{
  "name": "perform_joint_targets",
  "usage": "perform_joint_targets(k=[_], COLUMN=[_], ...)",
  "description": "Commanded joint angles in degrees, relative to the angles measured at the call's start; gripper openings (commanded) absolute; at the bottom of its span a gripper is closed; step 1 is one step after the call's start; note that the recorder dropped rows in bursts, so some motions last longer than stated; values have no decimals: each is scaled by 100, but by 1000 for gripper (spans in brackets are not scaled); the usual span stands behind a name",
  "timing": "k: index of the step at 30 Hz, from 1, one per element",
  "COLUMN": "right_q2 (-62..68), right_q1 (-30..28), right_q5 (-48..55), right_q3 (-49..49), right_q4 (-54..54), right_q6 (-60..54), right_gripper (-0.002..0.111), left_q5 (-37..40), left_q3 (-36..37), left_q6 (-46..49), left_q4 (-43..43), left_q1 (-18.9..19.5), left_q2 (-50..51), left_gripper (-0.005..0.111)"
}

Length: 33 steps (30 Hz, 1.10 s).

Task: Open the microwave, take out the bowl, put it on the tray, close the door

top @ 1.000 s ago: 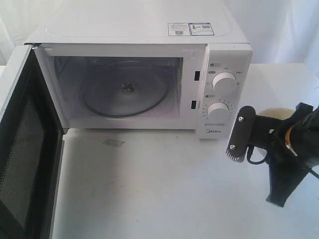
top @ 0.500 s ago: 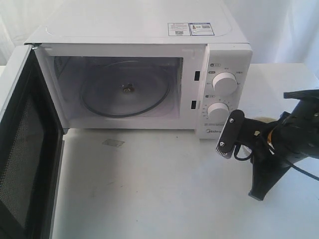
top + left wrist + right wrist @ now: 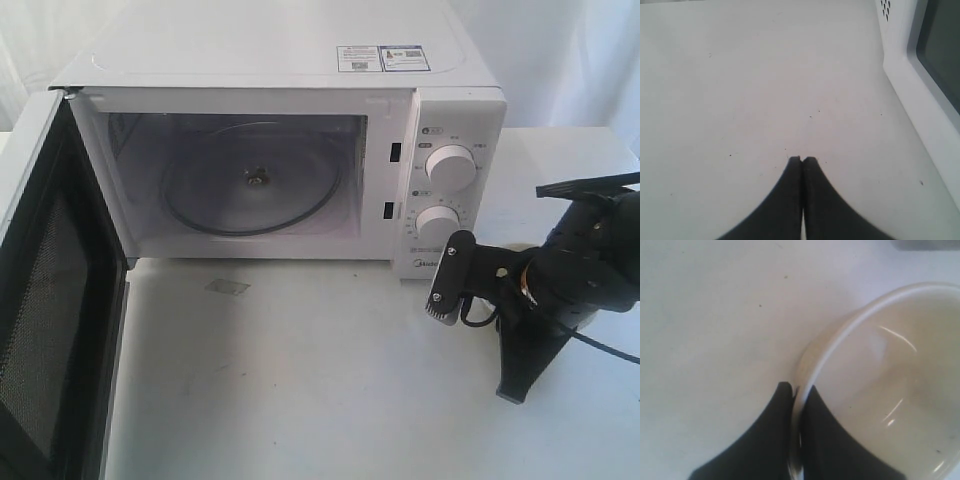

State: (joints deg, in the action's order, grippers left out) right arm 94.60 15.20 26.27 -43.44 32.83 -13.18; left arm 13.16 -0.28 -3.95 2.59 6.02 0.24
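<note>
pinching bowl (image 3: 890, 380) rim, right gripper (image 3: 797, 388) near microwave (image 3: 280, 60); left gripper (image 3: 802, 160) clenched above table (image 3: 740, 75); door (image 3: 50, 300) open.

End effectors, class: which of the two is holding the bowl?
The right end effector: it is clamped on the rim of the bowl. The left end effector is shut on nothing, over the table.

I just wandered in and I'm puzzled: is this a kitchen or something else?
Probably a robot test bench, not a kitchen: a microwave on a white table, a plain white backdrop, and the robot's right end effector pinching the rim of a bowl.
</note>
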Motion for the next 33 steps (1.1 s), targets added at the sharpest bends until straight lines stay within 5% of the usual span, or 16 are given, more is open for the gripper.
perform_joint_targets(k=[1,24,30,33], right_q2=[-11,-11,-11,-11], right_q1=[-37,-224,-224,-224], right_q5=[49,-107,-119,-208], right_q3=[-43,-43,-43,-43], right_q4=[41,-224,-264,-264], right_q6=[-52,-1,-1,-1], right_gripper=[0,0,25,25], left_q5=[14,14,14,14], left_q3=[28,28,28,28], left_q6=[-5,-5,-5,-5], left_q4=[-46,-46,-46,-46], left_q1=[6,6,6,6], left_q2=[-24,-24,-24,-24], left_gripper=[0,0,0,0])
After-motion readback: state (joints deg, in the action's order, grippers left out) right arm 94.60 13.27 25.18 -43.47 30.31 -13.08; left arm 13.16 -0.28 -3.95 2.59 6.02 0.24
